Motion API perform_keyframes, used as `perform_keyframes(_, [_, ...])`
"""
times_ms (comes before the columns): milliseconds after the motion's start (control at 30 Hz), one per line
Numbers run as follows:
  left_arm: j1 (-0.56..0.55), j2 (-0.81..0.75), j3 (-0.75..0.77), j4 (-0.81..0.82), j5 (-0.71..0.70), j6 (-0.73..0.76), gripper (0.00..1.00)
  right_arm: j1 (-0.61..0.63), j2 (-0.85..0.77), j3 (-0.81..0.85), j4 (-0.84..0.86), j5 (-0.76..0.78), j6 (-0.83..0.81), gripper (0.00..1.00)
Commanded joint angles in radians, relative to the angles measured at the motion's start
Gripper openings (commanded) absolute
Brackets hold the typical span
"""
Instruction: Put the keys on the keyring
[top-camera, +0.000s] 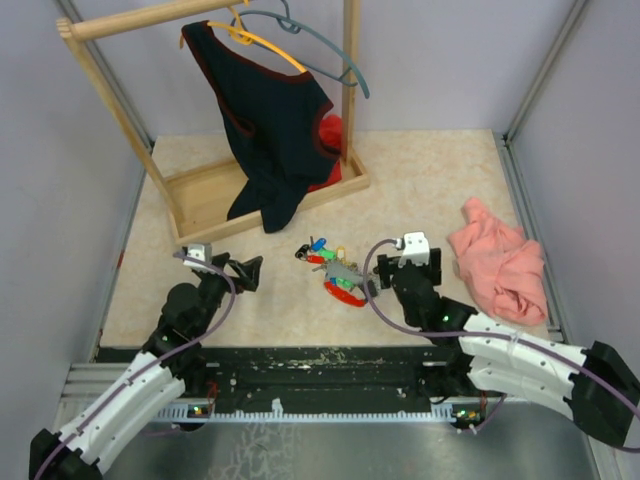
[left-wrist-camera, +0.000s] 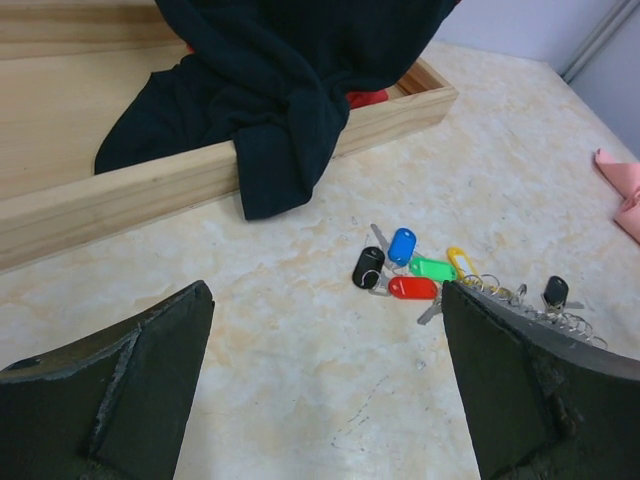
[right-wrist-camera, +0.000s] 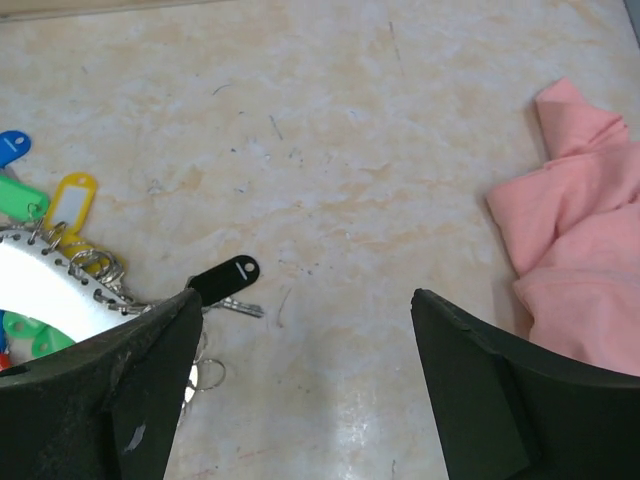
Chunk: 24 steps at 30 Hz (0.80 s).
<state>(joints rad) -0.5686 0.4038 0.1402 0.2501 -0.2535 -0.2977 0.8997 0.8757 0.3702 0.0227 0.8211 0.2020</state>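
Beige table (top-camera: 430, 180); a wooden tray (left-wrist-camera: 120, 200) near its far left corner holds a dark garment (top-camera: 270, 130). Keys (top-camera: 320, 250) and keyring (top-camera: 345, 288) lie mid-table between left gripper (left-wrist-camera: 325, 292) and right gripper (right-wrist-camera: 305, 295), both spread wide, holding nothing.

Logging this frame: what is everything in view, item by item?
keys: several; blue, green, red, yellow and black heads; clustered mid-table
keyring: one, red and grey, beside the keys
rack: one, wooden, far left
garment: one, dark navy, hanging on the rack
hangers: one yellow, one grey, on the rack bar
red cloth: one, in the rack base
pink cloth: one, crumpled at the right
table: one, beige marbled
left gripper: open, empty, left of the keys
right gripper: open, empty, right of the keyring
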Motion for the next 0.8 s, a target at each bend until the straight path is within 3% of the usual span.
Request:
perform_keyframes(0, [0.002, -0.008, -0.025, -0.021, -0.051, 0.015, 1.00, -0.006, -0.115, -0.054, 0.106, 0.124, -0.010, 0.85])
perform_keyframes(100, [0.002, -0.003, -0.047, 0.011, -0.061, 0.025, 1.00, -0.007, -0.194, -0.123, 0.192, 0.131, -0.045, 0.86])
perform_keyframes(400, [0.002, 0.040, -0.102, 0.105, -0.046, 0.037, 1.00, -0.007, -0.376, -0.200, 0.216, 0.185, -0.056, 0.88])
perform_keyframes(767, [0.001, 0.048, -0.096, 0.104, -0.020, 0.043, 1.00, -0.007, -0.359, -0.192, 0.215, 0.185, -0.049, 0.88])
